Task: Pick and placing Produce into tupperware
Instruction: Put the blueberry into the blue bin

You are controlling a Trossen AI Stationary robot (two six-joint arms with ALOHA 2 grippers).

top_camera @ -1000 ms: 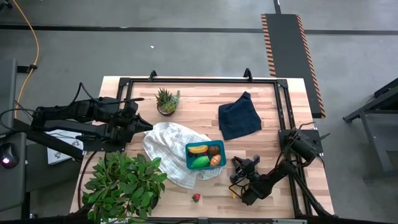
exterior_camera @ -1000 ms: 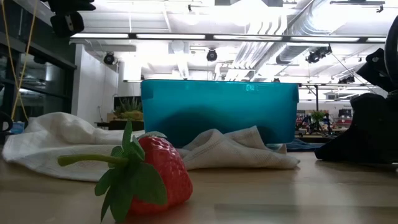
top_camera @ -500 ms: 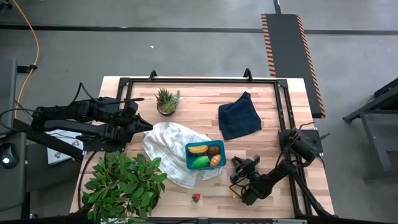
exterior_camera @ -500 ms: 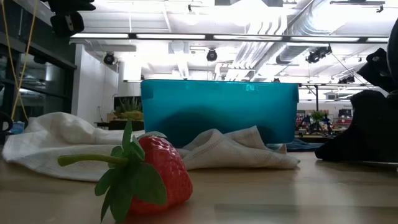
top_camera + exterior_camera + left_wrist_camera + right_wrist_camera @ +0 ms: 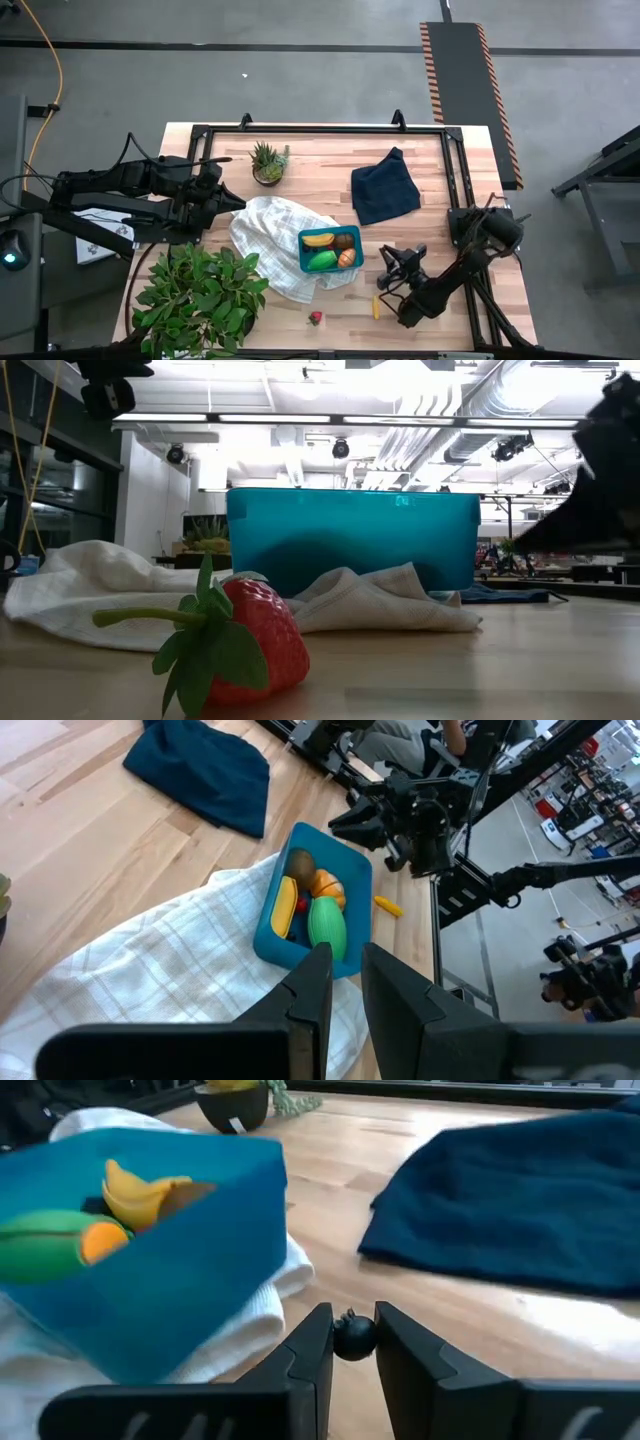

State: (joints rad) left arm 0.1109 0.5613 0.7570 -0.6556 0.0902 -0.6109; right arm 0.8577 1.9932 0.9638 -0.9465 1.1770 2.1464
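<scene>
Gripping a dark berry point(image 5: 353, 1337), the right gripper point(image 5: 392, 266) sits at 3 o'clock of the teal tupperware point(image 5: 303, 254); inside lie banana point(image 5: 318, 240) and green fruit point(image 5: 322, 261); left gripper point(image 5: 228, 197), fingers narrow, waits at 10 o'clock; white cloth point(image 5: 262, 232) covers the wooden table point(image 5: 320, 165); ceiling lights behind.

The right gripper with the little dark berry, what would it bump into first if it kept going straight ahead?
Probably the table. The right gripper, shut on the dark berry, points at the bare table between the box and the navy cloth. It should pass beside the box's corner; depth is unclear.
</scene>
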